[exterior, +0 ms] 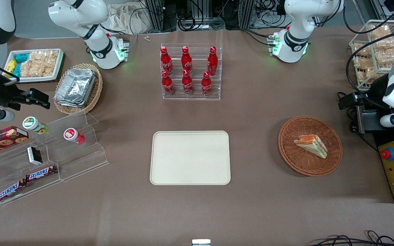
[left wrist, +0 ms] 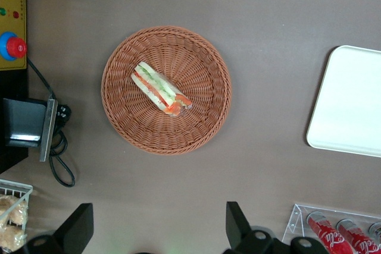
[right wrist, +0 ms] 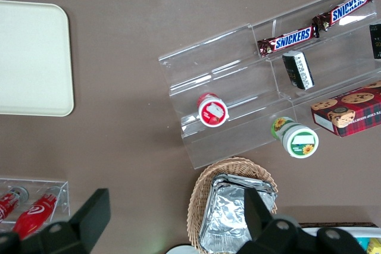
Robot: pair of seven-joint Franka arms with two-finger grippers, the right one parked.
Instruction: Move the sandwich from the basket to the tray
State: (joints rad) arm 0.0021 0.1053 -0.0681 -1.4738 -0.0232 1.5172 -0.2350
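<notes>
The sandwich [exterior: 311, 145] [left wrist: 161, 90], a wrapped white-bread wedge with orange-red and green layers, lies on its side in the round reddish-brown basket [exterior: 287, 135] [left wrist: 202, 129]. The cream tray [exterior: 190, 157] [left wrist: 351, 99] lies flat beside the basket, toward the parked arm's end, and holds nothing. My gripper [exterior: 345, 100] [left wrist: 158, 224] hangs open high above the table, off the basket's rim and a little farther from the front camera. Its fingers [left wrist: 235, 221] are spread wide with only bare tabletop between them.
An acrylic rack of red cola bottles [exterior: 190, 73] [left wrist: 339, 233] stands farther from the front camera than the tray. A yellow control box with a red button [exterior: 393, 167] and a wire rack of bagged snacks [exterior: 376, 48] sit at the working arm's end.
</notes>
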